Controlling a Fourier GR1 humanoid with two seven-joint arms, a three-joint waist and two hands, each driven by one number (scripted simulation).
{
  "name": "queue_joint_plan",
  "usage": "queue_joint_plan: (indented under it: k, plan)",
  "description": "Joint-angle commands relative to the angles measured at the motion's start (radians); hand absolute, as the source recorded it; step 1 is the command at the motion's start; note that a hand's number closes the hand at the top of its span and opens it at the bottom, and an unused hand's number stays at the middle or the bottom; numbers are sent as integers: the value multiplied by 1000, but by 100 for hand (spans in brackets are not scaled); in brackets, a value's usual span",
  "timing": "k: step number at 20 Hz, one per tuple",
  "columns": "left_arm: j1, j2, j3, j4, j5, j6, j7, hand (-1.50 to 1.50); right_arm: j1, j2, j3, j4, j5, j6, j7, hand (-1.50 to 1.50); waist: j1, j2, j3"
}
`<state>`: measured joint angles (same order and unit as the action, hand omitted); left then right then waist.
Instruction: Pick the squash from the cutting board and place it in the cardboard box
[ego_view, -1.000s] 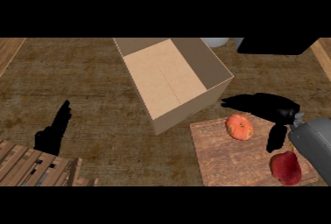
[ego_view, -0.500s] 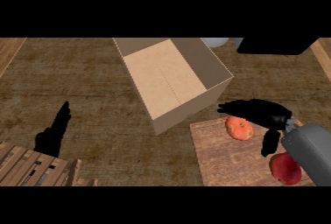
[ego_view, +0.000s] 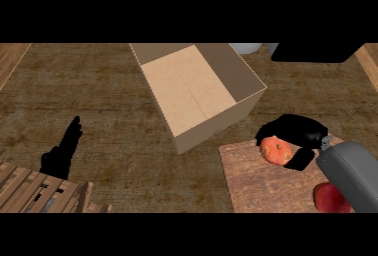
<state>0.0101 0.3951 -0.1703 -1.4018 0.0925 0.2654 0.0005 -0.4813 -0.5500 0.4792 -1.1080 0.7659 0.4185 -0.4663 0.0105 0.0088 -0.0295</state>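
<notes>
Resting at left, beside a slatted wooden crate (ego_view: 37, 192), the black left hand (ego_view: 63, 152) is keeping fingers straight and holding nothing. Mid-frame, the open tan cardboard box (ego_view: 221, 75) is showing nothing inside. Rightward, the black right hand (ego_view: 295, 134) is now curling round the orange-red squash (ego_view: 276, 149), which a second ago it was only nearing, on the brown wooden cutting board (ego_view: 262, 185), so lifting looks next; a red vegetable (ego_view: 330, 198) is lying nearby.

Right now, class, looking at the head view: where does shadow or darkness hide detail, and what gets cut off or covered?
Head view: the right hand is a black shape curled round the squash, hiding part of it; the left hand is only a dark silhouette; the box has one shaded inner wall and a lit floor; the red item on the board is cut by the forearm and the lower edge.
</notes>
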Motion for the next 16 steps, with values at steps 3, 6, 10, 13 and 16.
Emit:
queue_joint_plan:
  k: [3,6,10,13,16]
  plan:
    - [-27,14,-17,-74,-35,10,32,0,9,30,-43,18,54,-197,-29,150,-4,-9,31]
    - [-31,30,4,-68,-21,-10,30,0,27,33,-54,-25,54,-226,-51,150,-9,-11,31]
    - [-54,16,-9,-88,-34,0,70,0,-25,55,-103,-24,28,-202,-41,150,-7,-11,31]
    - [-15,-1,-15,-59,-38,8,6,0,5,79,-219,42,53,-275,279,150,-21,-14,30]
    - [-9,6,23,-36,-13,15,15,0,53,57,-318,65,82,-343,529,150,-76,-27,28]
